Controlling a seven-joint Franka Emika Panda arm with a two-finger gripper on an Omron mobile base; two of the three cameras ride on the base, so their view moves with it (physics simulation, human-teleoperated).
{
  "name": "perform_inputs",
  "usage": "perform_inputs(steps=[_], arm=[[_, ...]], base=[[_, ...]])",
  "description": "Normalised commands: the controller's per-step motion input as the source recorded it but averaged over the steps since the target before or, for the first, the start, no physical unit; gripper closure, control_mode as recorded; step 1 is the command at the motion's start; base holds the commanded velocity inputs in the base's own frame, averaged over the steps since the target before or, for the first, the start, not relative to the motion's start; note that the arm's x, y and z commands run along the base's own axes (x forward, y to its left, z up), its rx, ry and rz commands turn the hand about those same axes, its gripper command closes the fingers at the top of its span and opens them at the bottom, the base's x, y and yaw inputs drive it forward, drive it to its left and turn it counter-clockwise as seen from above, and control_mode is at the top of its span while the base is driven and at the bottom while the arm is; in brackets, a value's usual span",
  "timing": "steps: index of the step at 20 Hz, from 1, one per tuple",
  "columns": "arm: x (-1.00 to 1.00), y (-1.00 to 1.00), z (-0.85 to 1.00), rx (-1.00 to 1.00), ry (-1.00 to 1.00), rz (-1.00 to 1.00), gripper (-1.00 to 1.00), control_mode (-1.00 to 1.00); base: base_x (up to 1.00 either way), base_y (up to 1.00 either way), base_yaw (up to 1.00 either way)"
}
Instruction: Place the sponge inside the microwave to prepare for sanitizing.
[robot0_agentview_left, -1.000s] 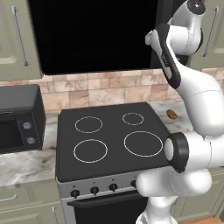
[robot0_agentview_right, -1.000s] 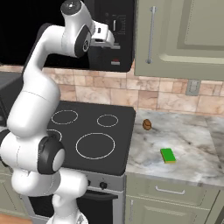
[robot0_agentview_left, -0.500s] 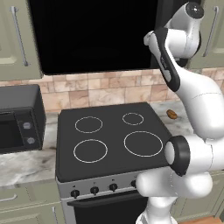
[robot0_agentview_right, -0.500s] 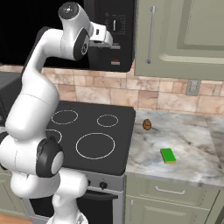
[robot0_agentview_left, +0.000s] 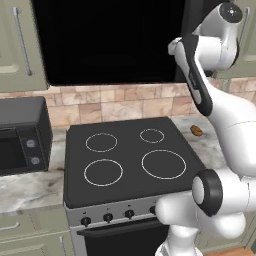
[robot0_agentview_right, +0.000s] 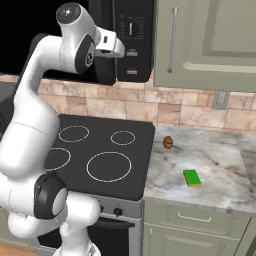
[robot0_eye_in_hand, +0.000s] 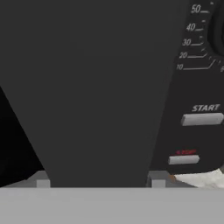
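Kitchen table of grey marble (robot0_agentview_right: 220, 165), beside a black stove top (robot0_agentview_right: 95, 150).
The small green sponge (robot0_agentview_right: 191, 177) is left there. The hand (robot0_eye_in_hand: 99, 180) is held at the big black microwave (robot0_agentview_right: 131, 40), fingers spread apart, gripping the door handle. The door edge could be missed if pushed wrongly.

Sponge (robot0_agentview_right: 191, 177) on counter (robot0_agentview_right: 215, 170) right of stove (robot0_agentview_right: 100, 155), microwave (robot0_agentview_right: 131, 37) above

A marbled grey-and-white stone counter (robot0_agentview_right: 220, 172) runs right of the black four-ring stove. On it lie a small flat green sponge (robot0_agentview_right: 191, 177) and, well apart nearer the tiled wall, a small brown roundish object (robot0_agentview_right: 168, 142). Left of the stove, a black toaster oven (robot0_agentview_left: 21, 135) stands on the counter.
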Motion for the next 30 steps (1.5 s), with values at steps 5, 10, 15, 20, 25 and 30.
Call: perform_inputs(steps=[5, 10, 15, 20, 25, 30], arm=[[-1.0, 0.02, 0.0, 0.0, -0.1, -0.06, 1.0, -1.0], [-0.94, 0.31, -0.04, -0.02, -0.13, -0.15, 1.0, -1.0], [-0.74, 0.42, -0.06, -0.1, -0.01, -0.36, 1.0, -1.0], [-0.75, 0.3, -0.16, -0.08, 0.0, -0.39, 1.0, -1.0], [-0.75, 0.45, -0.27, -0.12, 0.0, -0.39, 1.0, -1.0], [-0.74, 0.61, -0.11, -0.04, 0.0, -0.36, 1.0, -1.0]], base=[[0.0, 0.0, 0.0], [0.0, 0.0, 0.0], [0.0, 0.0, 0.0], [0.0, 0.0, 0.0], [0.0, 0.0, 0.0], [0.0, 0.0, 0.0]])
